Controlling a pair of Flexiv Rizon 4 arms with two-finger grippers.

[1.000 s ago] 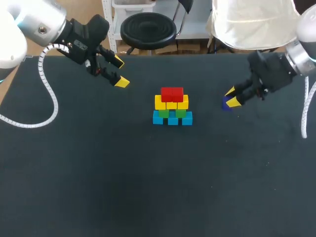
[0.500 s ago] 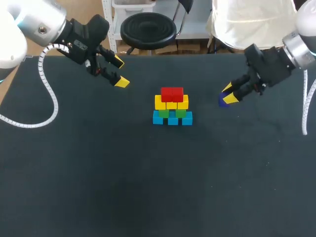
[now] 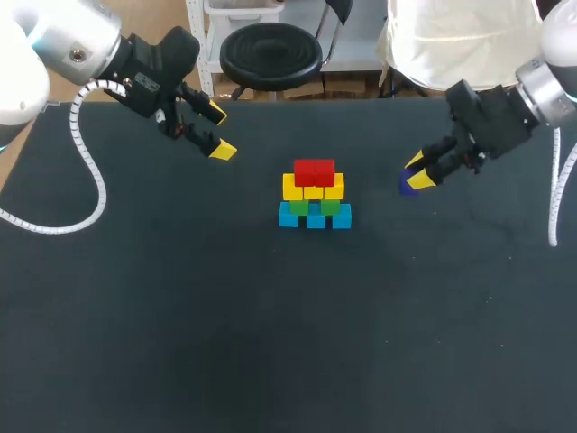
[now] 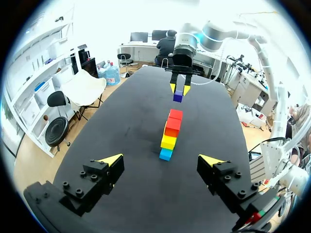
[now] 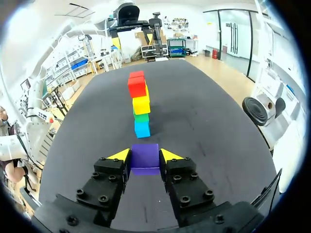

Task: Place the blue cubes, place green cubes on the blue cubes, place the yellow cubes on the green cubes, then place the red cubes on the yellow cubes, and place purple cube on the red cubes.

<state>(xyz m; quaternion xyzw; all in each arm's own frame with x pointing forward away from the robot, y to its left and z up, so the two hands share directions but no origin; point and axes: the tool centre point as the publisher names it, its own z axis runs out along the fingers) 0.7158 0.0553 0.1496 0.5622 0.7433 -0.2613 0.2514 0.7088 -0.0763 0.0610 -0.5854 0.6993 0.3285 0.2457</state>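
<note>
While the right gripper (image 3: 419, 174) hangs over the far right part of the counter (image 3: 270, 343), its fingers (image 5: 119, 155) are clenched on the purple cube (image 5: 145, 156), one yellow tip pressed to each side. The cube's underside is clear of the surface.

The counter is a broad, matte black sheet that fills nearly the whole head view, with its far edge running straight across the back. Only the stacked cubes rest on it.

Near the middle, toward the back, stands the stack (image 3: 314, 194). Three blue cubes (image 3: 315, 217) sit side by side on the black surface. Two green cubes (image 3: 329, 206) rest on them, a row of yellow cubes (image 3: 313, 188) lies over the green, and the red cubes (image 3: 314, 170) top it. The purple cube is to the right of the stack, apart from it and at about the height of the yellow row in the head view. From the right wrist the stack stands straight ahead of the held cube, end on, with bare black surface between them.

The left gripper (image 3: 218, 132) is over the far left part of the counter, well apart from the stack, with its fingers (image 4: 111, 160) spread wide and grasping nothing. From its wrist the stack lies ahead between the two tips. A white hose (image 3: 90, 194) loops from the left arm over the counter's left side.
</note>
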